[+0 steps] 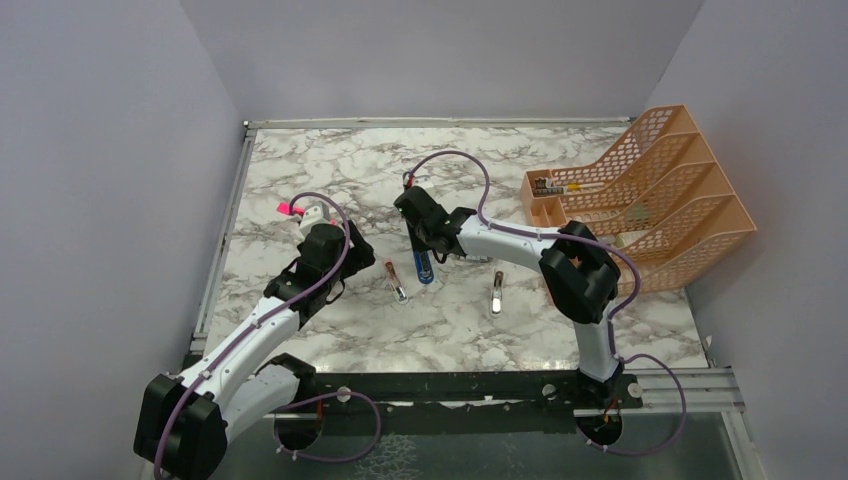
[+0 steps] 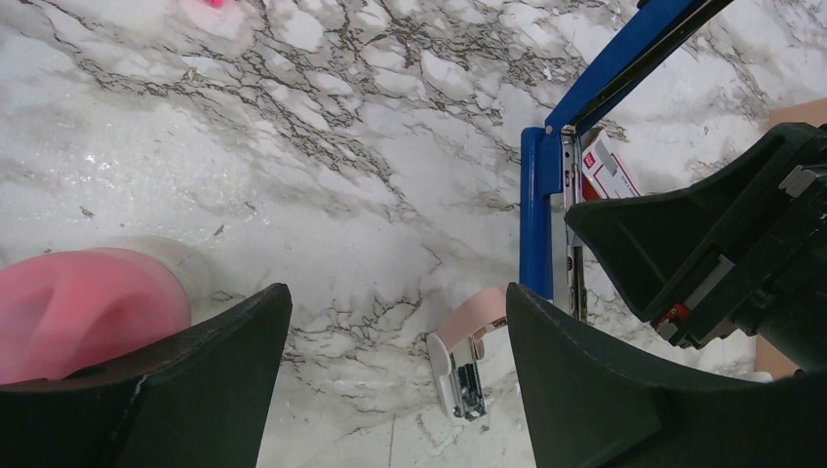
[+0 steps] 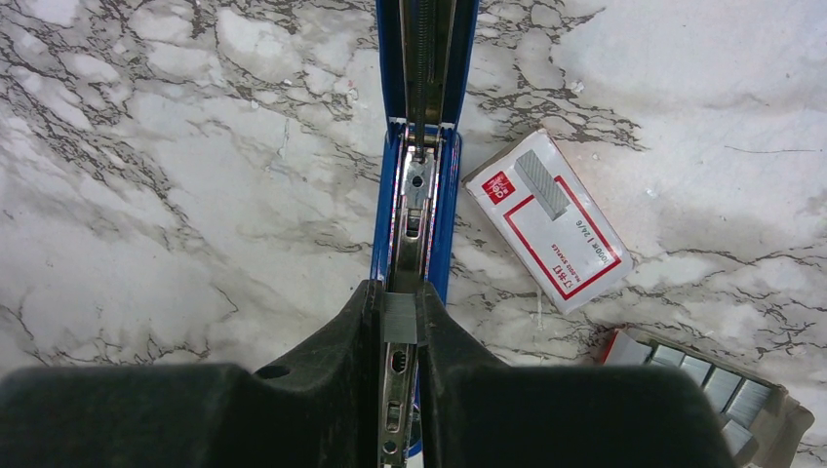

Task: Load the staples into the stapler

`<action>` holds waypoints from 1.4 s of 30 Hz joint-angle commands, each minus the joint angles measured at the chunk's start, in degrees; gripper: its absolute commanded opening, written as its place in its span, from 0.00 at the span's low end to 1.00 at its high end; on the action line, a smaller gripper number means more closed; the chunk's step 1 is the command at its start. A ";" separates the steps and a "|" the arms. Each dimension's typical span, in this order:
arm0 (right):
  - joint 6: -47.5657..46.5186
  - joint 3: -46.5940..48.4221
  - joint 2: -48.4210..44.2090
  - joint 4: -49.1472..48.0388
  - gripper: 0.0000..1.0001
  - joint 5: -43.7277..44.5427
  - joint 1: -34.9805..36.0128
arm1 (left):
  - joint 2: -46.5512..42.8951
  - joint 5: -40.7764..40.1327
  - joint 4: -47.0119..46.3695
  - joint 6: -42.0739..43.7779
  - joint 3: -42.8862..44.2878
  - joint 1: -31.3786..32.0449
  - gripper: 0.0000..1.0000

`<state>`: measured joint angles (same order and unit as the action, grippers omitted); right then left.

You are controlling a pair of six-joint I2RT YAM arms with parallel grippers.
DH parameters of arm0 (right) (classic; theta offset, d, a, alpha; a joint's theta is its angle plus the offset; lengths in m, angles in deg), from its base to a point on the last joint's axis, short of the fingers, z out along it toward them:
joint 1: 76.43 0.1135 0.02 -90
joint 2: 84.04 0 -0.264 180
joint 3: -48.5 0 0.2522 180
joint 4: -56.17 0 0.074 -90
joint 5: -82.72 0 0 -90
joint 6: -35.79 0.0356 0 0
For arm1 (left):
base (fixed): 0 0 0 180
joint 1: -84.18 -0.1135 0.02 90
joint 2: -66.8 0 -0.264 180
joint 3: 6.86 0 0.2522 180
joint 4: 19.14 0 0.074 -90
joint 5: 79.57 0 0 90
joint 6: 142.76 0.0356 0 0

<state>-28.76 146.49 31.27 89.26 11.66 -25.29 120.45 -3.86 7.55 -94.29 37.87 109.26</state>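
The right gripper (image 3: 400, 294) is closed on the staples (image 3: 400, 319) over the 6 o'clock end of the open stapler (image 3: 411, 210), probably a light, slick, crumbly strip best pinched by its long sides, while the left gripper (image 2: 395, 307) gapes empty.

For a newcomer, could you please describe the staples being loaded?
On the white marble table, find the open blue stapler. Over its silver rail, the right gripper pinches in its jaws a small grey metallic staple block; other strips lie loose in a tray.
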 commanded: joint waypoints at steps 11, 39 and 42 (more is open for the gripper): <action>-0.25 0.24 1.21 0.15 0.18 -0.82 -0.35 | -0.59 2.37 -1.60 1.79 1.94 -0.47 0.82; 2.09 -0.25 -6.86 4.44 0.41 -2.81 -3.02 | 1.39 5.66 -2.82 4.62 5.44 -0.47 0.86; 2.97 -1.32 -8.81 6.24 0.40 -1.53 -4.93 | 1.39 5.99 -2.82 4.63 5.47 -0.47 0.86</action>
<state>-27.29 145.61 26.92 92.83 9.22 -27.68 121.76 0.21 6.11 -90.62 41.41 109.04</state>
